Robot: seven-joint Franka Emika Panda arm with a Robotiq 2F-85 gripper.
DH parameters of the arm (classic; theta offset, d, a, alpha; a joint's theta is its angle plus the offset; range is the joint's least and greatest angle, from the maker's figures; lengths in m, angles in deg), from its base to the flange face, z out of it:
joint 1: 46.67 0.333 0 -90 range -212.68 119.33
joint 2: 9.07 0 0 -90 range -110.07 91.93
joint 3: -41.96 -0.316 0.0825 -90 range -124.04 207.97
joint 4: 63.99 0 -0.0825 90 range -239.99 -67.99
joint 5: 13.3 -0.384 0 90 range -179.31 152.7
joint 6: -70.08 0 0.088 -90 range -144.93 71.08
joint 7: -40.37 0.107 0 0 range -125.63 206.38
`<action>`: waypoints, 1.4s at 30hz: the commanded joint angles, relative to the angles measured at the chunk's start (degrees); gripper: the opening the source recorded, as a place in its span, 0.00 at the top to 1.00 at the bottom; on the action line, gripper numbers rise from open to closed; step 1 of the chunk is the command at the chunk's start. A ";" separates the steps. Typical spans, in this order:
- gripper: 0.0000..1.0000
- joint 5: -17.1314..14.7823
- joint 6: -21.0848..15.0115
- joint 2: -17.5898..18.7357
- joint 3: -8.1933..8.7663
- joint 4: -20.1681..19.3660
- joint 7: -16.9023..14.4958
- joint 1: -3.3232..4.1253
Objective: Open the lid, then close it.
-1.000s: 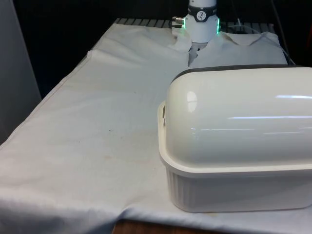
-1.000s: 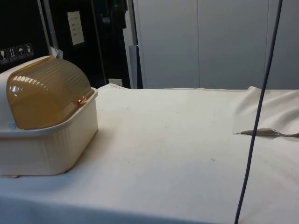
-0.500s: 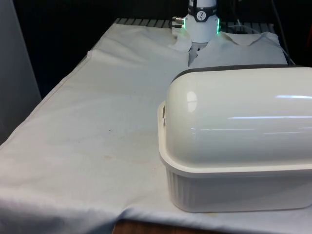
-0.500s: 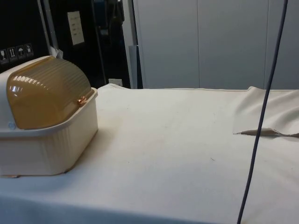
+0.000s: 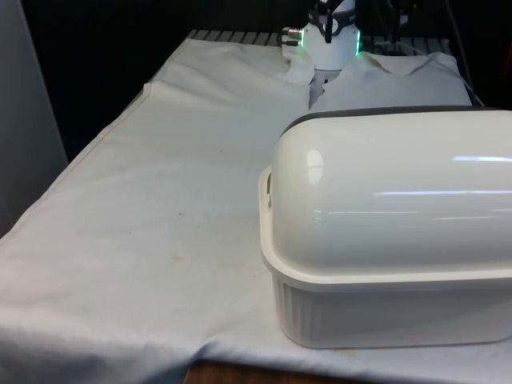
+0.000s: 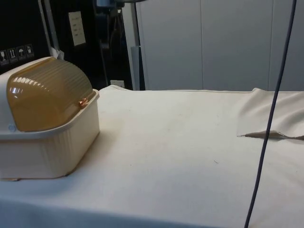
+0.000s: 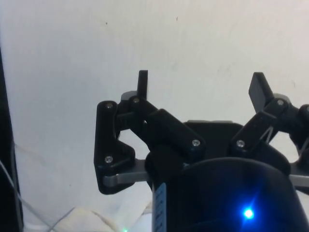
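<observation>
One white cloth covers the whole table, creased near the far end and marked with a few faint specks. On it stands a cream bread box with ribbed walls, close to the near edge at the front view's right. Its domed lid, amber and ribbed in the side view, is rolled shut over the box, resting on the rim. A dark cable hangs down across the side view. The black gripper hangs above bare cloth, well apart from the box, its two fingers spread wide with nothing between them.
</observation>
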 commanded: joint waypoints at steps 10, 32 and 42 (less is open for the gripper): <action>0.00 1.26 -6.02 1.26 -1.78 -2.06 1.83 0.29; 0.00 0.63 -15.13 6.99 -3.50 -2.75 2.69 0.17; 0.00 0.29 -20.17 9.57 -3.61 -3.44 2.69 0.11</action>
